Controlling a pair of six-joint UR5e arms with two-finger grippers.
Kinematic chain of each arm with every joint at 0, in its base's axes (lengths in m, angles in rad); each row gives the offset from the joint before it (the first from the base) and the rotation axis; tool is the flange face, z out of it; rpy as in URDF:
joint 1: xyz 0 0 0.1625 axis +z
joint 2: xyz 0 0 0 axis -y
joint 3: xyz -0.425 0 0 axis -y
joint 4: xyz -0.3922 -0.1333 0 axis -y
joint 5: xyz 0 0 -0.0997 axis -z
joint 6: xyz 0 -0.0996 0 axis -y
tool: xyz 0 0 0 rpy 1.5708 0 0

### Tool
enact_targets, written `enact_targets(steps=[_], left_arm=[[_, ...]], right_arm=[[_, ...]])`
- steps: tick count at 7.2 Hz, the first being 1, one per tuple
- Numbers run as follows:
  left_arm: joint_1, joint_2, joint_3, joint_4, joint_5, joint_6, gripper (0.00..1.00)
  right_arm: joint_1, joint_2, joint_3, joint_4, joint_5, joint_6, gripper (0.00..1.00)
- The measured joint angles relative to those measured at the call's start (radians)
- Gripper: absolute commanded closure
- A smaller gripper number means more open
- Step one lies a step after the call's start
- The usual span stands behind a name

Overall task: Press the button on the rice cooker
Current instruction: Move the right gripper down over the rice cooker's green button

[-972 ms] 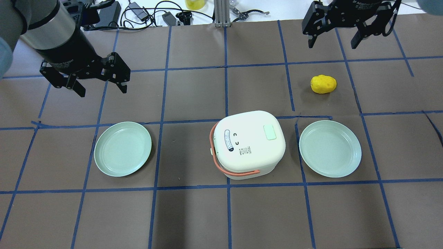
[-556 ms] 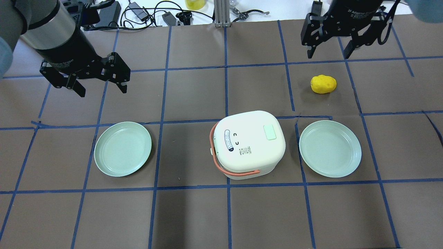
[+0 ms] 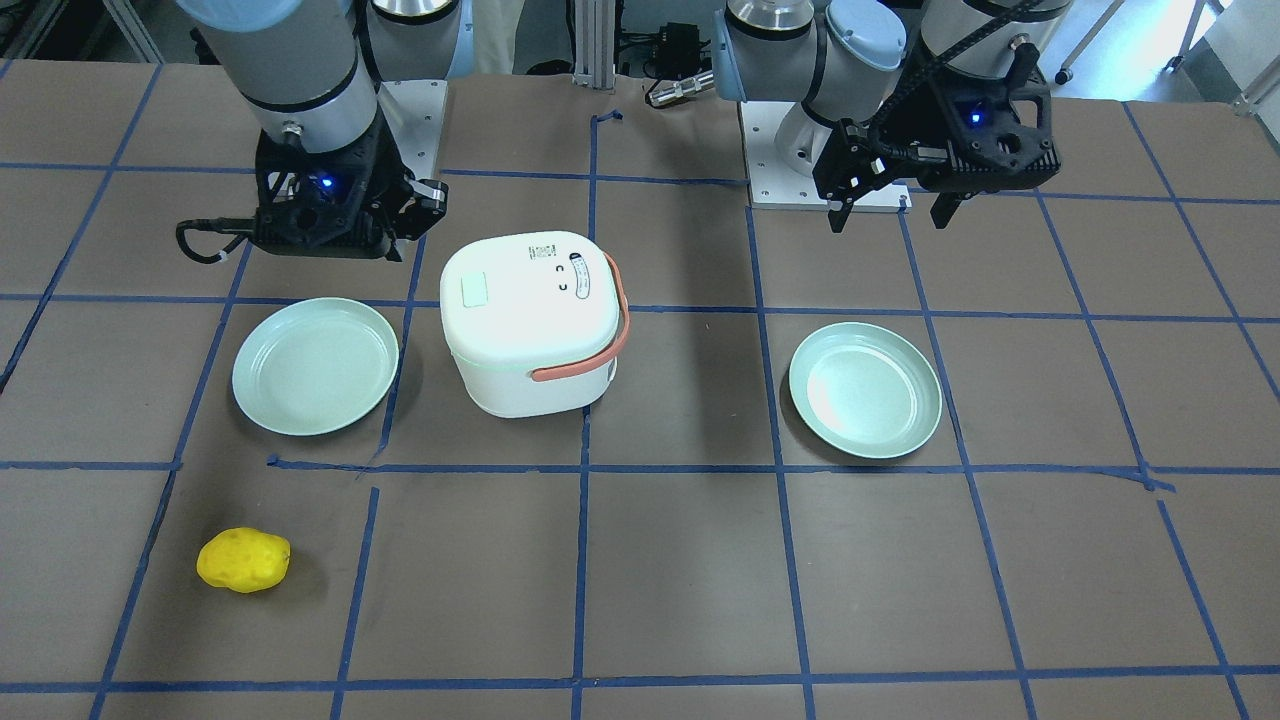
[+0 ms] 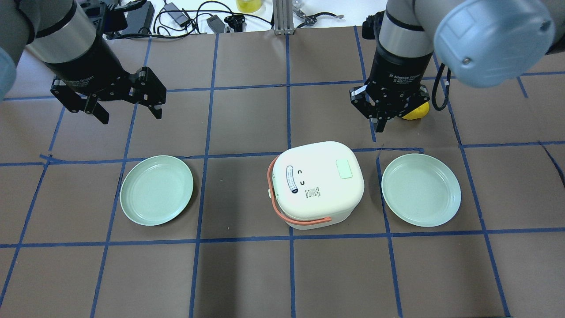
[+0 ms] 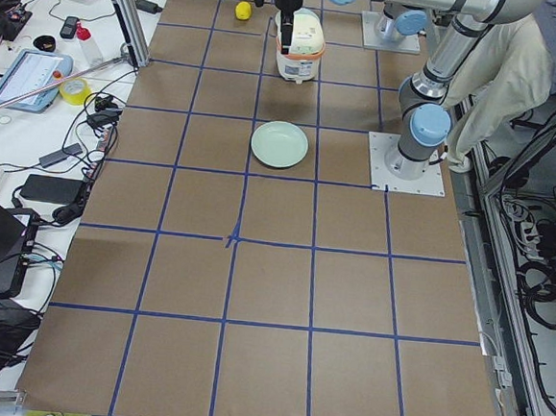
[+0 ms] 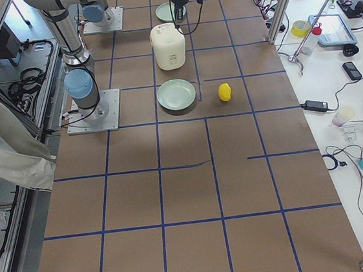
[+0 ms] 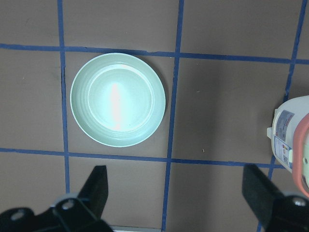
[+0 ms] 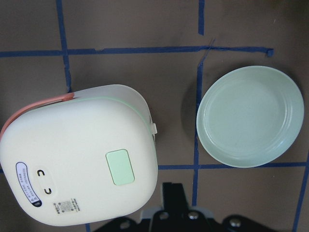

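My right claw [image 4: 381,126], pressed together, hangs at one-thirty from the rice cooker [image 4: 309,194], half covering the yellow lump [image 4: 419,114]. Right-hand plate [image 4: 421,190] at three, left-hand plate [image 4: 156,190] at nine; left claw [image 4: 131,117] spread.

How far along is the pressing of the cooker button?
Done: nothing yet; the button on the cooker is untouched. In hand: the right end effector, shut, hovers beyond the cooker, not over the button. Left: reach the button and press it. The left end effector hangs open, apart.

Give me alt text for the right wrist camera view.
A white rice cooker with a pale green button on its lid fills the lower left; a green plate sits apart to its right on the brown table.
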State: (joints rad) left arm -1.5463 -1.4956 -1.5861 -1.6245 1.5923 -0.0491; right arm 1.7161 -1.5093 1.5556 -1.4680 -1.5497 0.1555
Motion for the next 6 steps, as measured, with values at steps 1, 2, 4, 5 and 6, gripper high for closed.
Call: enact_targets(steps=[1, 2, 4, 5, 6], left_arm=[[0.0, 0.0, 0.0, 0.0, 0.0, 0.0, 0.0], [0.0, 0.0, 0.0, 0.0, 0.0, 0.0, 0.0], [0.0, 0.0, 0.0, 0.0, 0.0, 0.0, 0.0], [0.0, 0.0, 0.0, 0.0, 0.0, 0.0, 0.0], [0.0, 0.0, 0.0, 0.0, 0.0, 0.0, 0.0]], right_arm=[[0.025, 0.0, 0.027, -0.011, 0.002, 0.015, 0.99], [0.051, 0.0, 0.066, -0.038, 0.001, 0.023, 0.99], [0.082, 0.001, 0.159, -0.121, -0.006, 0.026, 0.99], [0.086, 0.004, 0.183, -0.154, -0.005, 0.027, 0.98], [0.088, 0.01, 0.195, -0.179, -0.001, 0.028, 0.98]])
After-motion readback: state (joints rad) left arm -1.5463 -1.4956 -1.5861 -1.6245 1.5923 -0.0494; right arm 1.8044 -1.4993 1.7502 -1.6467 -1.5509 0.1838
